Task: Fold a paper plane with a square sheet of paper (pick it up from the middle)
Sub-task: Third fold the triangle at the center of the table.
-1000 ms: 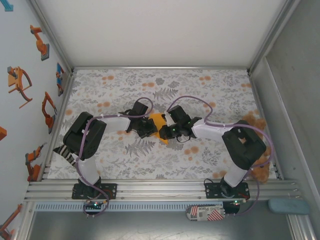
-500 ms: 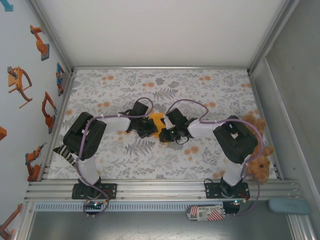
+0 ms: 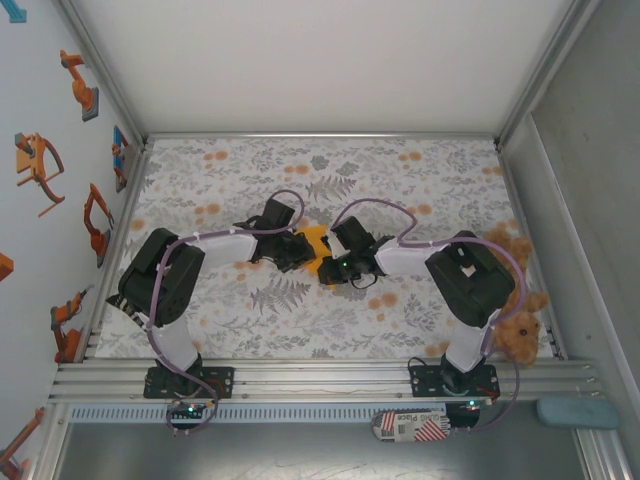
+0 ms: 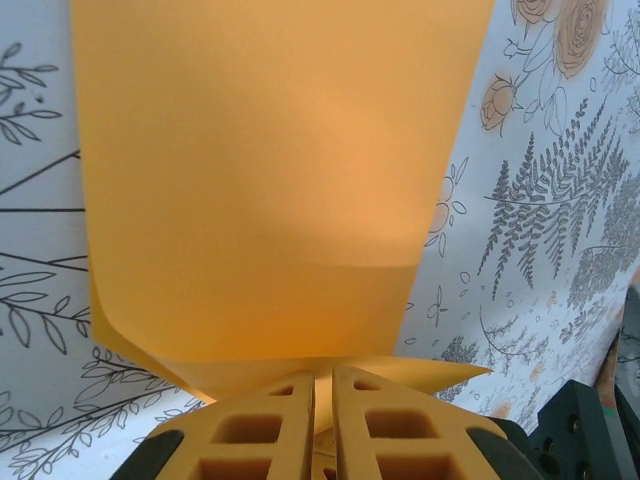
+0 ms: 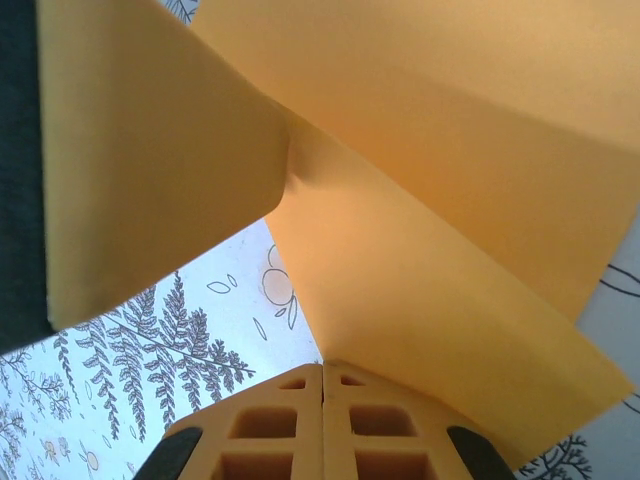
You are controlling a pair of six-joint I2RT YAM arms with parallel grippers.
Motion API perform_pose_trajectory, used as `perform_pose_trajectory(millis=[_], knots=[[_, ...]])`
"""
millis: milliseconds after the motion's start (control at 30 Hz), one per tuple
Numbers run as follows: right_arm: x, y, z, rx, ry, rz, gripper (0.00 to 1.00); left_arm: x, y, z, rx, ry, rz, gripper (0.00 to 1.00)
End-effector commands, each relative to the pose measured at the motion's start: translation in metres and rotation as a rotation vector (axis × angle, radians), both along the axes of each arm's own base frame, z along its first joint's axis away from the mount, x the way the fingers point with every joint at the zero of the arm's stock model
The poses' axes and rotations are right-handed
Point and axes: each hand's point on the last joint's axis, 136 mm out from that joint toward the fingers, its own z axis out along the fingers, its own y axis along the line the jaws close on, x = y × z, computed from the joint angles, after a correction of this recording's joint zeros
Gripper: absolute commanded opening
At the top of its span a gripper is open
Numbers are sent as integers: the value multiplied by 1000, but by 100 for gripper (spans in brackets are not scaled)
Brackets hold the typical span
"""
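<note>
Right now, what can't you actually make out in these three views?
Top view: the paper, its outline and folds mostly covered by the left pincer and right pincer.
Left wrist view: the paper's far end, cut off by the top edge.
Right wrist view: the dark thing at the left edge, cut off.
Top view: the teddy, partly behind the right arm.

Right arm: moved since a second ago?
Yes. The right arm's elbow swung left, away from the table's right rail, uncovering more of the teddy.
</note>
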Motion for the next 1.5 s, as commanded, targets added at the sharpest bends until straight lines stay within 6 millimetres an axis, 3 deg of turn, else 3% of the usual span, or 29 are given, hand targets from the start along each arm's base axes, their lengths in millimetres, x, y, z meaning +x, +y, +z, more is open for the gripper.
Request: perform_pose_trajectory(millis=[0, 200, 533, 967, 1467], knots=[[2, 1, -3, -2, 21, -12, 3, -6, -5, 5, -17, 1, -25, 12], [2, 0, -4, -8, 26, -12, 3, -9, -9, -5, 0, 21, -36, 11], [2, -1, -4, -14, 30, -18, 3, -14, 14, -30, 118, 58, 7, 10], [15, 2, 36, 73, -37, -76, 6, -18, 26, -47, 178, 100, 27, 10], [7, 1, 8, 8, 53, -26, 4, -22, 33, -56, 234, 147, 37, 9]])
